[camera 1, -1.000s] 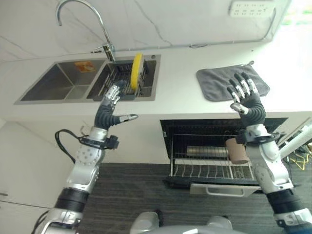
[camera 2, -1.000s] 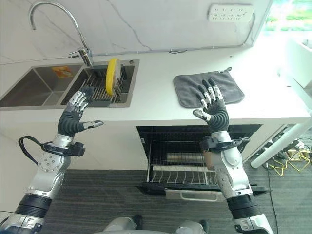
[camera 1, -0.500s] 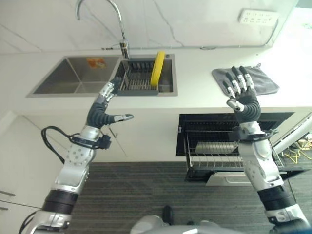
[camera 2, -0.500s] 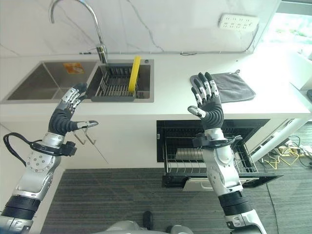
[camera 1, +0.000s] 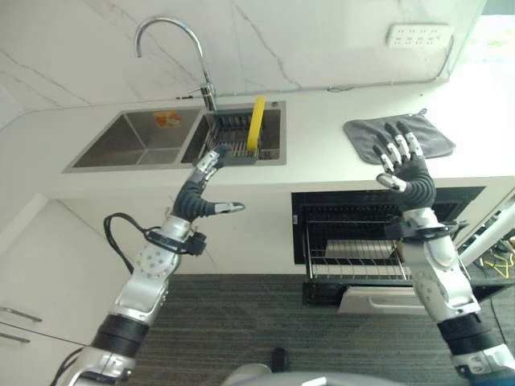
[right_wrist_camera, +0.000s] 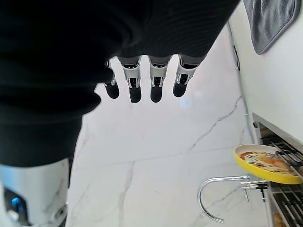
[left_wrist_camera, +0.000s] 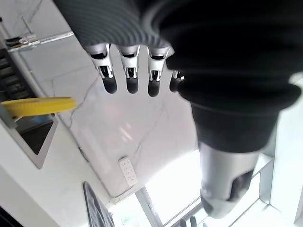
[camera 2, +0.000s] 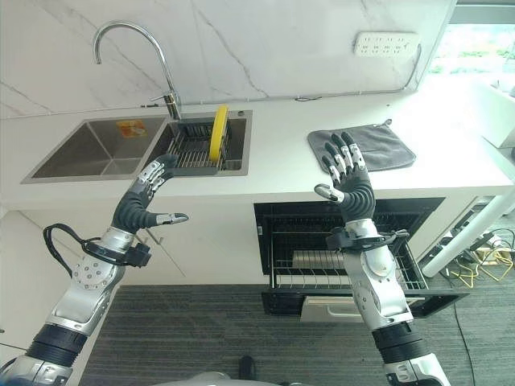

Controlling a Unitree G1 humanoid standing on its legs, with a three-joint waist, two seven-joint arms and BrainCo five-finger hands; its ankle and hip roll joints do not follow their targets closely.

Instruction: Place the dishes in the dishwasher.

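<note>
Hands are both empty, fingers spread: left hand (camera 2: pixel 143 203) just off the counter's front edge below the sink (camera 2: pixel 96 153), where the yellow plate (camera 2: pixel 216 133) stands upright in a rack; right hand (camera 2: pixel 348 178) above the open dishwasher (camera 2: pixel 346 265), near a grey towel (camera 2: pixel 378 146).
</note>
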